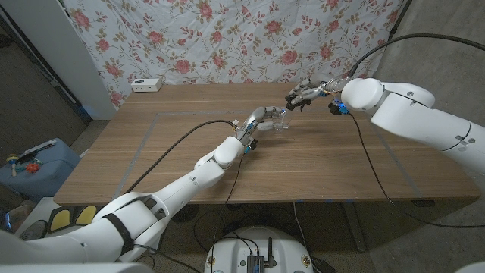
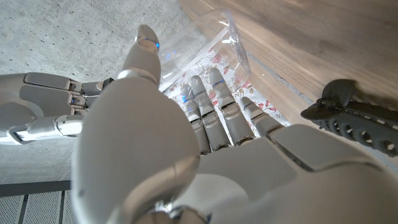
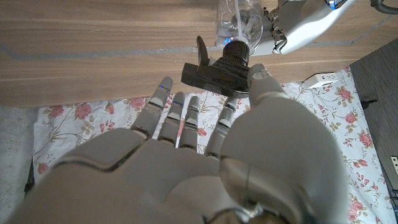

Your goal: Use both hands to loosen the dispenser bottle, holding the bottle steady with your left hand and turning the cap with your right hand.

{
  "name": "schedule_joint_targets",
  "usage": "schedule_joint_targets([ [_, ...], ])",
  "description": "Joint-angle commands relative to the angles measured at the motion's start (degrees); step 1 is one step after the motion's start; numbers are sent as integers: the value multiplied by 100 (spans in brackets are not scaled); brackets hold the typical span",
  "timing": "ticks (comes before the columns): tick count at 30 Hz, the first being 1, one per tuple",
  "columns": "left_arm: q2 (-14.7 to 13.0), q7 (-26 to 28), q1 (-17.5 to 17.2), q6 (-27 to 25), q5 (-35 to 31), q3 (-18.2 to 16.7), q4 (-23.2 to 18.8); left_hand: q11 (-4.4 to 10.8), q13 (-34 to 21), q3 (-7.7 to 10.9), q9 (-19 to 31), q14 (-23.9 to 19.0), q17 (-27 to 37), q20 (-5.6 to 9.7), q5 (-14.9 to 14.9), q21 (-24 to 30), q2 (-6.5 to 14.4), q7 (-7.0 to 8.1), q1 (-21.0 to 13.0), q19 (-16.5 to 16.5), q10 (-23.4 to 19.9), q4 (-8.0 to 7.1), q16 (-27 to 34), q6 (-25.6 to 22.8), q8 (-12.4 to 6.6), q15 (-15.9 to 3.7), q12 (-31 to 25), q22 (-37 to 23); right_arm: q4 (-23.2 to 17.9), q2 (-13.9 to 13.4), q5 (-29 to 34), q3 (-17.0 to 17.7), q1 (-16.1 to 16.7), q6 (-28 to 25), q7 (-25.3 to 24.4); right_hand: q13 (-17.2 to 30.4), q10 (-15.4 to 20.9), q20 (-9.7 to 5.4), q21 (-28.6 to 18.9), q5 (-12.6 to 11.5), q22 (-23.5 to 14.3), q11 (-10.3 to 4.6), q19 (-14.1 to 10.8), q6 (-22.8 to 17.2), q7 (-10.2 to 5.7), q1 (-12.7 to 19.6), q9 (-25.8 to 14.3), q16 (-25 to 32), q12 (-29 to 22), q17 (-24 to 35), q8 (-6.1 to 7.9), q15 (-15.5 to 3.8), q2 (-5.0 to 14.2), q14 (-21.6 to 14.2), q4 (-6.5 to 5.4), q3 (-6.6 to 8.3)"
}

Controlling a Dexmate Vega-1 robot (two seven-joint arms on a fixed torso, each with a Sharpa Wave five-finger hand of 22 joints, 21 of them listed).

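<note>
L hand (image 1: 261, 121) wraps the clear bottle (image 1: 280, 121) mid-table — R hand (image 1: 303, 95) at the black cap (image 3: 219, 70), fingers spread, grip unclear.

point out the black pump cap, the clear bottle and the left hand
black pump cap (image 3: 217, 70), right wrist view, on its broad black head
clear bottle (image 3: 239, 22), right wrist view, on the clear body beside the collar
left hand (image 1: 261, 120), head view, on the hand at the bottle
</note>
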State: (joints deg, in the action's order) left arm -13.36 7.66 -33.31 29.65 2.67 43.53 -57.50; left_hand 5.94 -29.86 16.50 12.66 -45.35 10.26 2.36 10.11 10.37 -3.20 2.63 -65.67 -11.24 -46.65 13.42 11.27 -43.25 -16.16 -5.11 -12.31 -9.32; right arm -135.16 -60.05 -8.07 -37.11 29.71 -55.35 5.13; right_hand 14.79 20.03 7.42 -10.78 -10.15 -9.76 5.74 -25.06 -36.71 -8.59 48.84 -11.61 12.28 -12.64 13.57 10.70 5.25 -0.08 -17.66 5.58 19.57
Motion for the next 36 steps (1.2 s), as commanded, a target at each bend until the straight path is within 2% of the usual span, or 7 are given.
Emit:
schedule_joint_targets([
  [1, -36, 17, -25, 0, -18, -21, -67, 238, -32, 508, 32, -14, 11, 244, 26, 10, 826, 164, 734, -53, -350, -459, 1, -703, -26, -332, -37, -12, -13, -58, 64, -118, -202, 16, 287, 13, -26, 40, 18, -14, -12, -17, 80, 213, 59, -89, -33, -18, 16, -13, -42, 33, -41, 56, 4, -60],
  [7, -36, -4, -20, 18, -10, -24, -58, 245, -28, 510, 32, -13, 7, 239, 26, 9, 823, 169, 734, -51, -345, -457, -2, -713, -30, -338, -32, -12, -35, -39, 271, -310, -331, -75, 361, 8, 157, 86, 3, -38, -11, -184, 99, 489, 38, -174, -37, -22, -51, -40, -56, 54, -105, 52, 29, -88],
  [14, -44, -9, -22, 22, -16, -27, -72, 246, -30, 512, 32, -16, 8, 239, 26, 9, 828, 173, 737, -51, -352, -461, -1, -704, -26, -344, -36, -12, -60, -24, 524, -517, -459, -170, 456, -4, 355, 93, -6, -56, -10, -398, 104, 563, -57, -234, -37, 8, -110, -62, -16, 4, -142, -37, 51, -98],
  [17, -47, -17, -22, 28, -15, -28, -73, 236, -32, 511, 32, -15, 8, 241, 26, 9, 827, 161, 739, -51, -348, -462, -2, -714, -30, -343, -35, -12, -74, -13, 660, -632, -533, -237, 512, -10, 433, 102, -11, -59, -10, -424, 100, 562, -84, -287, -36, 28, -132, -66, 5, -53, -155, -88, 42, -118],
  [20, -45, -24, -19, 33, -17, -26, -69, 244, -29, 510, 32, -20, 8, 240, 26, 10, 826, 152, 741, -52, -351, -463, 0, -718, -31, -334, -34, -12, -83, -2, 832, -777, -622, -280, 581, -16, 528, 91, -17, -63, -9, -486, 88, 562, -87, -341, -36, 52, -156, -74, 24, -143, -180, -154, 40, -148],
  [23, -40, -20, -18, 36, -22, -25, -67, 242, -28, 510, 32, -19, 9, 237, 25, 9, 824, 161, 738, -51, -348, -461, 0, -717, -31, -331, -33, -12, -85, 20, 1003, -918, -708, -343, 652, -31, 708, 48, -26, -79, -8, -640, 66, 548, -63, -406, -37, 88, -200, -96, 60, -271, -226, -272, 55, -192],
  [36, -63, 20, -69, -36, -41, -31, -168, 223, -33, 512, 33, -11, 12, 227, 27, 9, 835, 161, 737, -51, -352, -464, 0, -717, -31, -339, -36, -12, -70, 98, 1436, -1157, -770, -468, 788, -67, 1192, -136, -43, -118, -4, -879, -17, 411, -43, -435, -37, 187, -319, -135, 140, -666, -233, -610, 120, -230],
])
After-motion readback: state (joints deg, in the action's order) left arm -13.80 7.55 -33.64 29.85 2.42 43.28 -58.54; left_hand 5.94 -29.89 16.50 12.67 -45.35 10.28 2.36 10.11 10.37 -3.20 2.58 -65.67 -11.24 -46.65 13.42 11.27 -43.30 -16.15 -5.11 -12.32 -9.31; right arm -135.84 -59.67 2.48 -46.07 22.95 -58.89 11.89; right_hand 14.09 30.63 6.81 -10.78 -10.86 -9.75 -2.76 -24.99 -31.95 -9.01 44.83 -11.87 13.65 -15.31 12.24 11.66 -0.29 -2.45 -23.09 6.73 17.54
